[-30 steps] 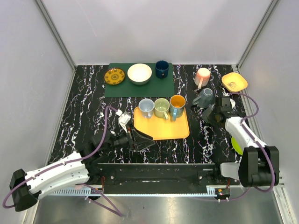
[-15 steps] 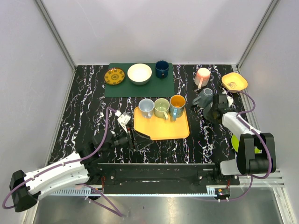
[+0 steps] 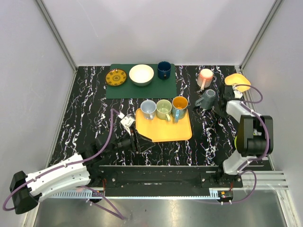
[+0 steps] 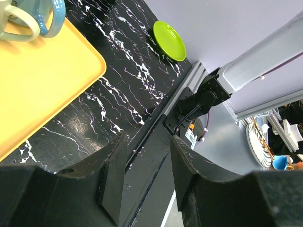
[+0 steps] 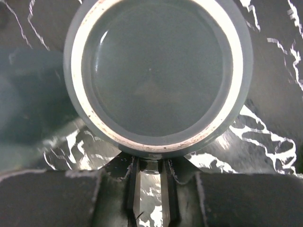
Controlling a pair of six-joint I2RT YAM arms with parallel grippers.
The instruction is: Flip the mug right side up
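The grey mug (image 3: 207, 98) is at the right of the table, tilted. Its flat base with a pale unglazed ring (image 5: 156, 71) faces the right wrist camera. My right gripper (image 3: 219, 101) sits just right of the mug. In the right wrist view the gripper (image 5: 150, 172) is shut on the mug's handle (image 5: 151, 165), its fingers close together below the base. My left gripper (image 3: 138, 141) is open and empty at the front left corner of the yellow tray (image 3: 163, 130). In the left wrist view the gripper (image 4: 144, 175) holds nothing.
Three upright mugs stand on the tray's far edge (image 3: 164, 109). A pink mug (image 3: 205, 77) and an orange dish (image 3: 236, 82) are behind the grey mug. A green mat (image 3: 142, 87) holds a plate, a bowl and a blue mug. A green plate (image 4: 169, 40) lies at front right.
My right arm has swung from the near right toward the far right edge, turning the gripper at the grey mug. The mug has moved with the gripper. The left arm stays almost still.
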